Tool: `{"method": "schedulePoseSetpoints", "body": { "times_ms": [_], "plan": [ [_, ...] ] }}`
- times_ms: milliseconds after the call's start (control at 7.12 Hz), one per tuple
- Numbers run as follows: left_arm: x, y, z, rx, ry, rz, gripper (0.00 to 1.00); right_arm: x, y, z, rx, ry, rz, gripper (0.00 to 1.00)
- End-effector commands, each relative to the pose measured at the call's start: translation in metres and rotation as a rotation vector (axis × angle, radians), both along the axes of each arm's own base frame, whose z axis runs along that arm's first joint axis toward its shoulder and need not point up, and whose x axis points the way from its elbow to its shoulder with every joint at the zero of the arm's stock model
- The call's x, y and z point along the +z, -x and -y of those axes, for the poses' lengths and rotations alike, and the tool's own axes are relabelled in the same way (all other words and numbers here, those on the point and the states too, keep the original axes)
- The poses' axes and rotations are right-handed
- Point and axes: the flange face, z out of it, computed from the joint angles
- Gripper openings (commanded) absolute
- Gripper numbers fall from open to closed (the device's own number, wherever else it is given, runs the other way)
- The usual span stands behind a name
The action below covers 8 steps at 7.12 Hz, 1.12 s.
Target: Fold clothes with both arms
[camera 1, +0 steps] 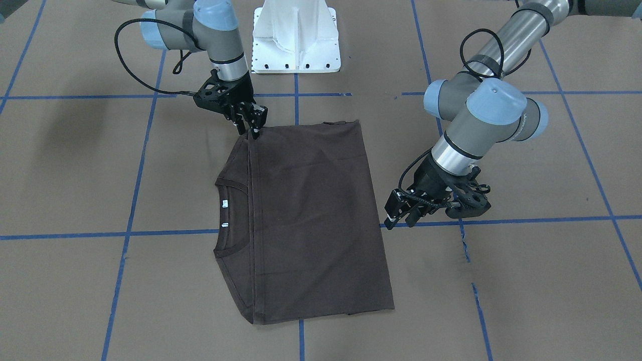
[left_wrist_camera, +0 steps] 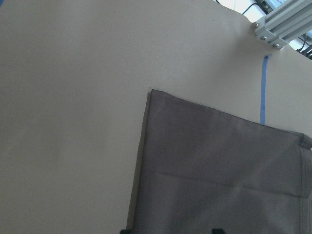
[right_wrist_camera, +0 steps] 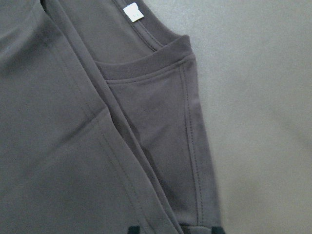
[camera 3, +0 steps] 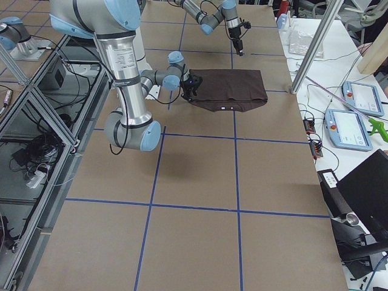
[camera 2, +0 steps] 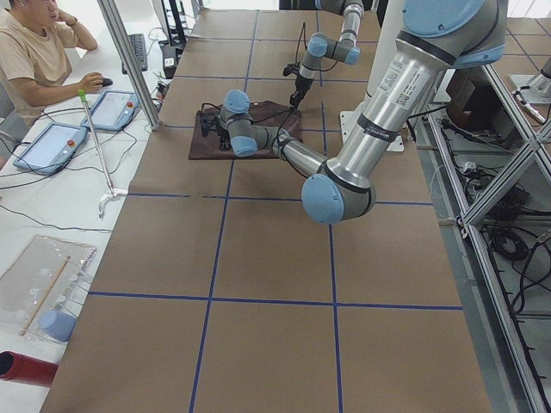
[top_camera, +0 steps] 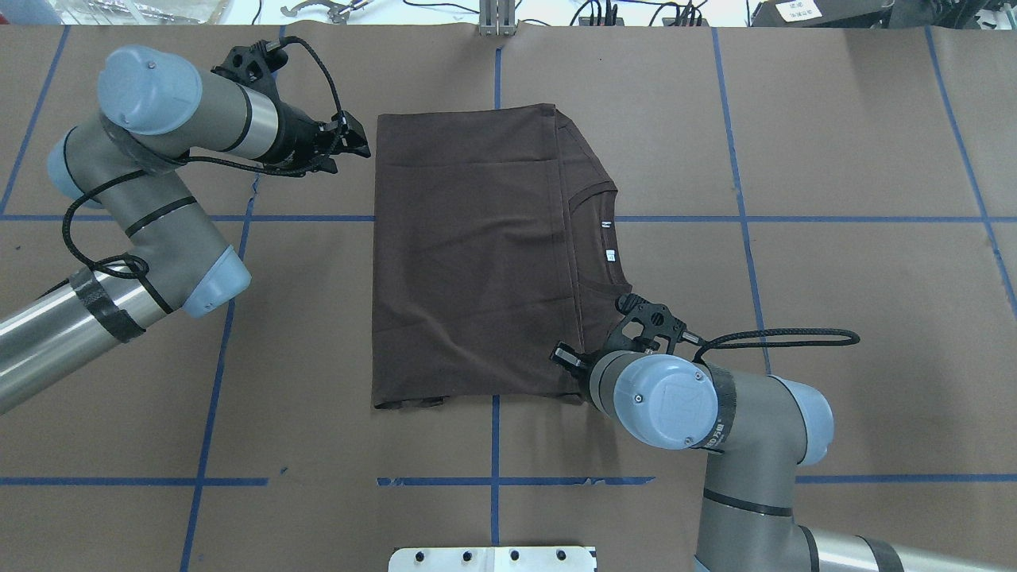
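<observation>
1. Find the T-shirt (top_camera: 469, 262) flat in the middle of the tabletop (top_camera: 834, 318), already doubled over once; note the collar (camera 1: 231, 186) with its two white labels (camera 1: 225, 203) uncovered on the robot's right side, and the folded layer reaching almost up to it.
2. Judge the step as a point between two folds; no cloth lifted, no edge in the air.
3. Look at the right gripper (camera 1: 253, 131), low at the shoulder corner nearest the robot; fingers spread apart in the right wrist view, over the shoulder seam, holding nothing so far as can be seen.
4. Look at the left gripper (top_camera: 353, 147), just beside the far corner of the opposite, folded edge, off the cloth; fingers also spread and empty in the left wrist view.
5. For the next move, probably: lower each pair of fingers onto its edge; pinch all layers together, not only the top one; then carry both ends at equal height and speed, to keep the second fold straight.
6. Beware of a thin, limp edge slipping out, or of the lower layer dragged along the tabletop.
</observation>
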Motion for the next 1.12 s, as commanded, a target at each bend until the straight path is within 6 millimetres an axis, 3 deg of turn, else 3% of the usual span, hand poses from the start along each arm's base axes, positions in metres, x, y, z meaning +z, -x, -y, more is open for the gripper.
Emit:
{"method": "schedulePoseSetpoints", "body": {
  "times_ms": [0,281,421,702,983],
  "plan": [
    [0.0,0.0,0.0,0.0,0.0,0.0,0.64,0.002,0.005,-0.001,-0.003,0.001,-0.007,0.79],
    [0.007,0.001,-0.001,0.0,0.007,0.006,0.64,0.013,0.012,-0.001,-0.006,0.008,-0.03,0.74],
    [0.007,0.001,-0.001,-0.003,0.006,0.007,0.64,0.012,0.012,0.0,-0.005,0.007,-0.029,0.6],
    [0.011,0.002,-0.001,-0.003,0.011,0.011,0.64,0.011,0.012,-0.001,-0.007,0.008,-0.025,0.0],
    [0.013,0.002,-0.002,-0.005,0.014,0.013,0.64,0.008,0.012,-0.002,-0.012,0.008,-0.021,0.0]
  ]
}}
